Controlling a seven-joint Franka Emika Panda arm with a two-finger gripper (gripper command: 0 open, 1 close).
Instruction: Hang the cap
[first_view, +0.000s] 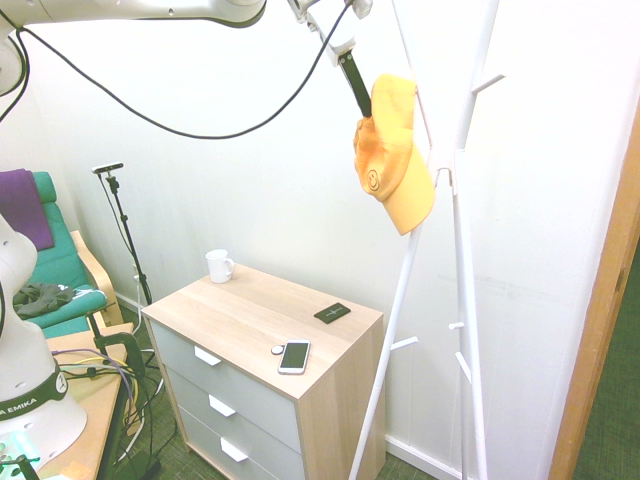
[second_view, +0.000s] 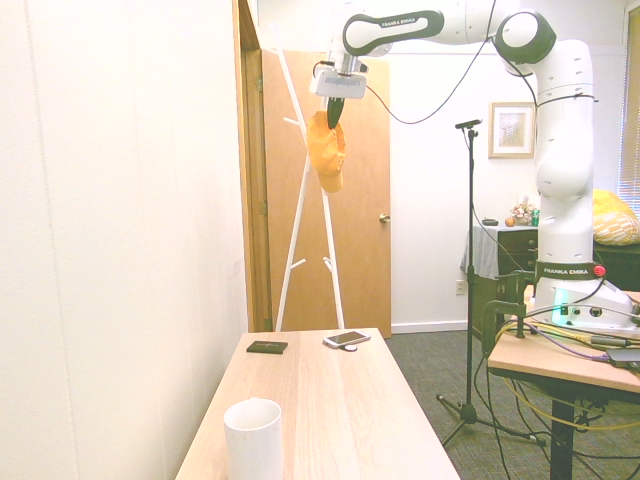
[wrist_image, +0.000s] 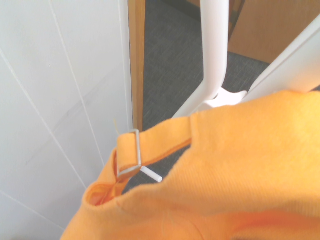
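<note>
High beside the white coat rack (first_view: 462, 250), the cap (first_view: 395, 150) hangs in the air from the hand (first_view: 362, 112), brim pointing down and smiley face outward. The hand's fingers are closed on the cap's upper edge. The wrist view shows the cap's rear strap and metal buckle (wrist_image: 131, 155). Below, a dresser (first_view: 250, 330) carries a white mug (first_view: 218, 266), a phone (first_view: 294, 356) and a dark card (first_view: 332, 313).
</note>
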